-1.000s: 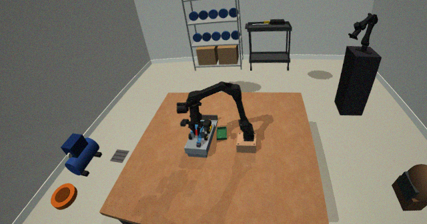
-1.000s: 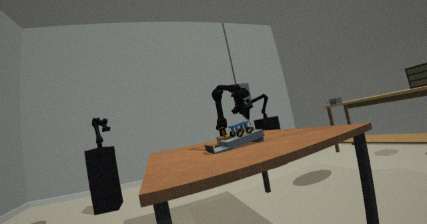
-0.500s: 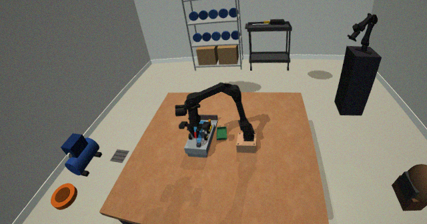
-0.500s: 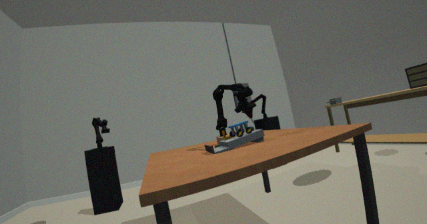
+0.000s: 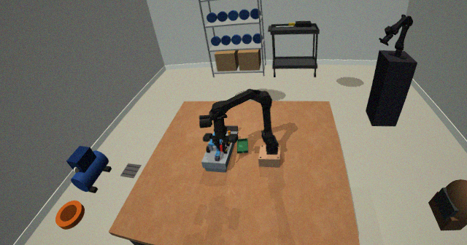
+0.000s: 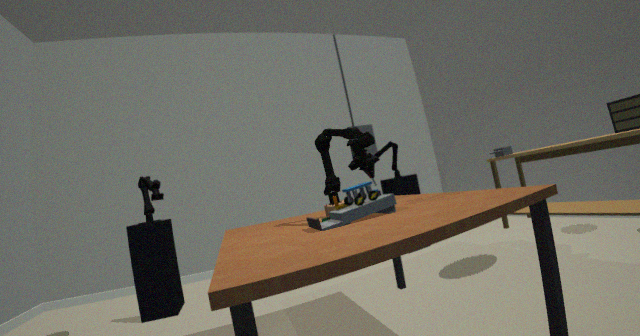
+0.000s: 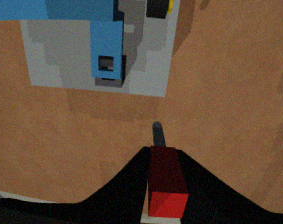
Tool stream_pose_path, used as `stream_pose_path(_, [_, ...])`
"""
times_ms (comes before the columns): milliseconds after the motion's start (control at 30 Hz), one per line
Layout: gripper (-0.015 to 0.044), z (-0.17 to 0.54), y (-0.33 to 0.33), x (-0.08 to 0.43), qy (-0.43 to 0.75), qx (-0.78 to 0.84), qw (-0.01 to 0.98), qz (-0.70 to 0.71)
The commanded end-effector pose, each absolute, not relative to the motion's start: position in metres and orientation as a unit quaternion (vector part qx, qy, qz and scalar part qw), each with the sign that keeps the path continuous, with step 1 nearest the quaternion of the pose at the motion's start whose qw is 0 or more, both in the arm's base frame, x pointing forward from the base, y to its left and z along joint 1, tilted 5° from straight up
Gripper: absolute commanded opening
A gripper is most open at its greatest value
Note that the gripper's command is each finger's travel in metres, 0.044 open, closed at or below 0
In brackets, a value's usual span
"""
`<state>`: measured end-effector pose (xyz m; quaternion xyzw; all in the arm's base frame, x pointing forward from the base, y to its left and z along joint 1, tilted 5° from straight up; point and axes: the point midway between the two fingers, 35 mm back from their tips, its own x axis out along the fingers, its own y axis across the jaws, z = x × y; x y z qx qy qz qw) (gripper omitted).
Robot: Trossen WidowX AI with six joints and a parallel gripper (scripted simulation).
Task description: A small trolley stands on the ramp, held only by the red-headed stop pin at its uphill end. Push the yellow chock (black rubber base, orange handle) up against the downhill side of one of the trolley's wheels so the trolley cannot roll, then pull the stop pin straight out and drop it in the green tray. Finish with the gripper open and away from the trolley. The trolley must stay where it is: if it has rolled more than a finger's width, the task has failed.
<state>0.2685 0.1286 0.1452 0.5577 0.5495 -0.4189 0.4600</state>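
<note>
"Pincer first: how wide, and on what?"

"Nearly closed, its two fingers pinching one stop pin by the red head; the grey shank juts out past the tips (one shank, bare in the wrist view); it stands apart from the blue tab with its one square hole."

"And the trolley?"

"One blue trolley, up on the one grey ramp; three wheels show from the exterior side (I can't vouch for any hidden ones)."

"Chock?"

"One, its orange handle upright near the trolley's downhill end; whether its base touches a wheel, I cannot tell."

"Trays?"

"One green tray, on the table between the ramp and the arm's base block; the pin is outside it, in the pincer."

"Anything else to count?"

"Two brown boxes on the shelf unit's bottom board; above them, three rows of blue rolls, five to a row (fifteen in sight)."
</note>
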Motion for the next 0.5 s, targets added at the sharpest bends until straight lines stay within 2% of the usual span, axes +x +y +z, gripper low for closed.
stream_pose_path(0, [0.0000,0.144,0.128,0.257,0.548,0.558,0.460,-0.420])
stream_pose_path(267, [0.0000,0.141,0.127,0.230,0.548,0.558,0.459,-0.421])
stream_pose_path(467, [0.0000,0.140,0.122,0.230,0.548,0.558,0.460,-0.421])
